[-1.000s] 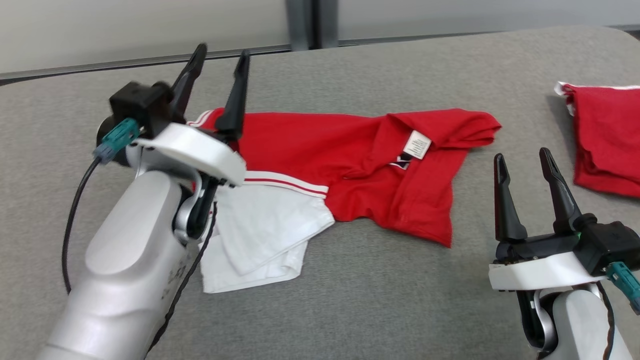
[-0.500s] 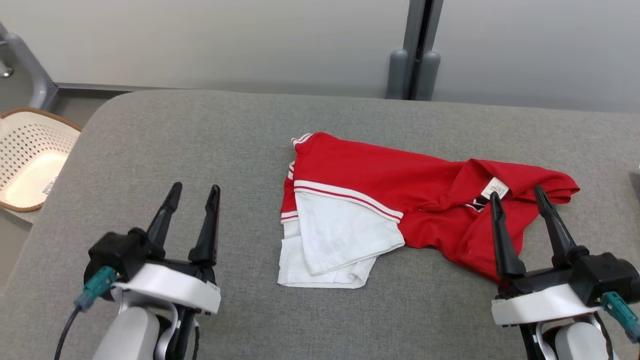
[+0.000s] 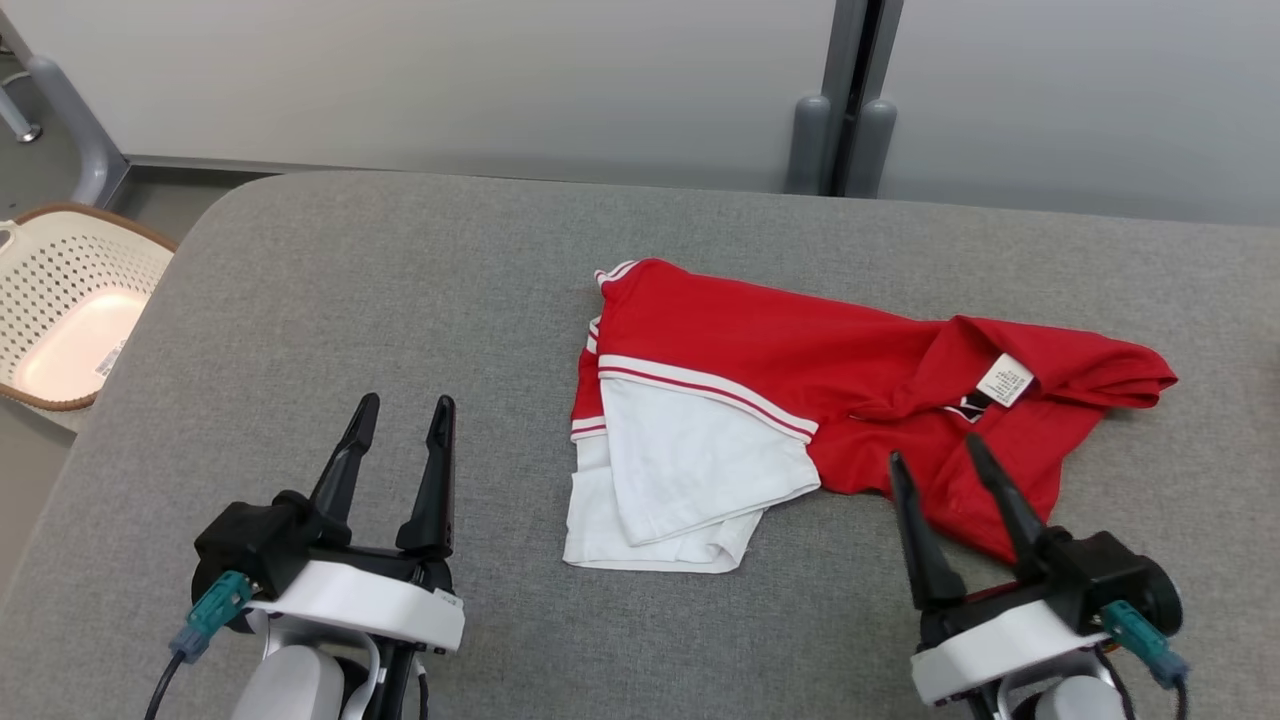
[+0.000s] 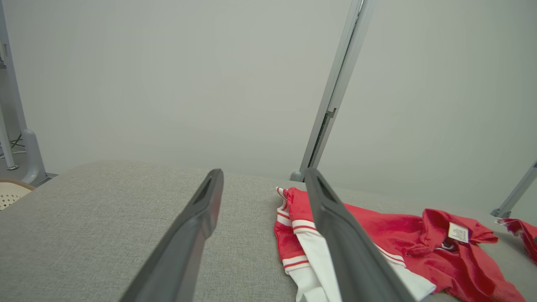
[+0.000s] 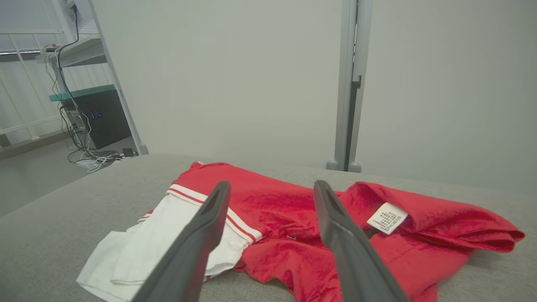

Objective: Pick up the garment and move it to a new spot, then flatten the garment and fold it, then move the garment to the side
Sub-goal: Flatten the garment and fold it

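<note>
A grey fabric-covered table (image 3: 300, 300) carries one crumpled red-and-white garment (image 3: 760, 340), lying right of the table's middle, white part nearest the table's front edge.

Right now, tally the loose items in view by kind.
Red-and-white garment: 1
Red cloth, cut off at the left wrist view's edge: 1
Basket: 1
Total: 3

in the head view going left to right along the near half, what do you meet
left gripper → red and white garment → right gripper
</note>
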`<state>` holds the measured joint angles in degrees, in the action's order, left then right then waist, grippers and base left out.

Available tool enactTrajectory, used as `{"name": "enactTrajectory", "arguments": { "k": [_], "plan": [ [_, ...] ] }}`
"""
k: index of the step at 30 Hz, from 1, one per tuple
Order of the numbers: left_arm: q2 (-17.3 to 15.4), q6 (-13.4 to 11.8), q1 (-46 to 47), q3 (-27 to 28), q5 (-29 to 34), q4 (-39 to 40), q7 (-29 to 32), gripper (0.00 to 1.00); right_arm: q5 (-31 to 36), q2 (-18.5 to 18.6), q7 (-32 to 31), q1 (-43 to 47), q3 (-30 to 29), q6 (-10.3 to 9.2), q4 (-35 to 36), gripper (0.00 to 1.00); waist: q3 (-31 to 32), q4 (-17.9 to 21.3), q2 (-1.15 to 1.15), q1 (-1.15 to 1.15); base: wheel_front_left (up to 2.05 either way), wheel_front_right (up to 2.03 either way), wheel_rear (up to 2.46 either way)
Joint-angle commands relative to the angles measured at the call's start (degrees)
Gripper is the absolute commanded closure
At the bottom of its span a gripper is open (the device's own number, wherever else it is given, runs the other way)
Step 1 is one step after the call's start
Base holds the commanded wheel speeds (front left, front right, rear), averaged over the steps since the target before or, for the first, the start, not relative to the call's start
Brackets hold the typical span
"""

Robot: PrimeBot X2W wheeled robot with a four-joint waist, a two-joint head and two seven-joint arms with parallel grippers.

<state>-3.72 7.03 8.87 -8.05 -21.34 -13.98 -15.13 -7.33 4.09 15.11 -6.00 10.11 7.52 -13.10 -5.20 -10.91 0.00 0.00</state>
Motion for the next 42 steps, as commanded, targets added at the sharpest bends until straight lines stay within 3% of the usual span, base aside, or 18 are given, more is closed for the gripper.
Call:
{"name": "enactTrajectory", "arguments": {
  "k": [1,7,20,21,22,23,33,42],
  "plan": [
    [-0.05,0.34,1.38,0.14,0.37,-0.23,0.02,0.0,-1.18,0.53,-0.48,-1.06,1.69,-0.07,-1.77,0.0,-0.89,-0.64,0.0,0.0,0.0,0.0,0.0],
    [0.48,0.53,2.24,-1.88,0.41,-1.36,0.01,0.0,-4.54,1.88,-3.29,-4.65,7.79,-0.07,-9.75,0.0,-3.33,-3.1,0.0,0.0,0.0,0.0,0.0],
    [0.72,0.47,4.44,-5.39,-1.45,-2.43,0.0,0.0,-12.46,3.14,-3.88,-10.83,11.2,-0.06,-19.42,0.0,-7.82,-9.04,0.0,0.0,0.0,0.0,0.0],
    [0.73,0.48,4.5,-5.5,-1.53,-2.49,0.0,0.0,-12.85,3.31,-3.74,-11.06,11.5,-0.05,-19.76,0.14,-7.91,-9.3,0.0,0.0,0.0,0.0,0.0],
    [0.71,0.48,4.54,-5.62,-1.72,-2.54,0.0,0.0,-12.98,3.53,-3.47,-11.32,11.88,-0.05,-20.01,0.72,-7.96,-9.54,0.0,0.0,0.0,0.0,0.0],
    [0.71,0.48,4.53,-5.73,-1.81,-2.6,0.0,0.0,-13.06,3.75,-3.13,-11.51,12.15,-0.05,-19.97,1.0,-7.95,-9.77,0.0,0.0,0.0,0.0,0.0],
    [0.73,0.48,3.07,-6.39,-2.35,-3.23,0.01,0.0,-12.04,4.76,-0.97,-10.75,10.24,-0.05,-17.09,1.0,-5.79,-11.13,0.0,0.0,0.0,0.0,0.0],
    [0.72,0.49,2.16,-6.51,-2.33,-4.0,0.0,0.0,-10.64,4.27,-5.57,-8.85,8.01,-0.05,-13.9,1.0,-3.84,-11.29,0.0,0.0,0.0,0.0,0.0]
  ]
}}
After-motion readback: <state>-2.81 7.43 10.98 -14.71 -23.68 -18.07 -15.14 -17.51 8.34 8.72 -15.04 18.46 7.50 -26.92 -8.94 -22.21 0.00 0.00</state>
